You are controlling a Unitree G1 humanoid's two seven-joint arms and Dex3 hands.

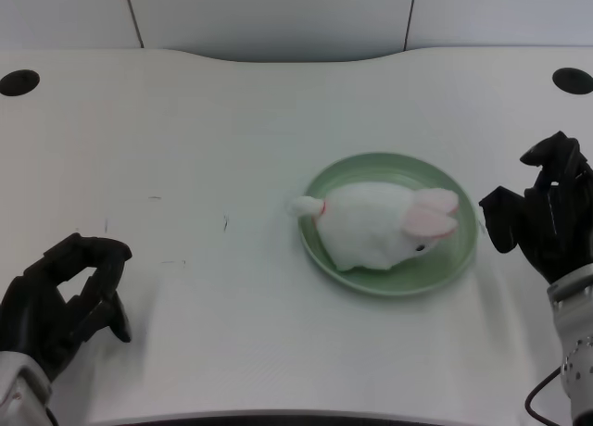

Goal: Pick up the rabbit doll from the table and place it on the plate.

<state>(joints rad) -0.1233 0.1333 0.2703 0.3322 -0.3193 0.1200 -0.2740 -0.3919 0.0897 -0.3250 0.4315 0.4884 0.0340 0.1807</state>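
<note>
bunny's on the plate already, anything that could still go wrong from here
The white plush rabbit doll lies on the round pale green plate, but its tail end pokes over the plate's left rim, so a nudge might tip it off. The black right hand waits close beside the plate's right edge; a stray move there could shove the plate. The black left hand sits low at the near left, holding nothing, so it looks the least worrying.

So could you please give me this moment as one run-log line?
rabbit doll: lying on green plate, tail over left rim | left hand: empty, fingers curled, near table's front-left edge | placement: appears done
</note>
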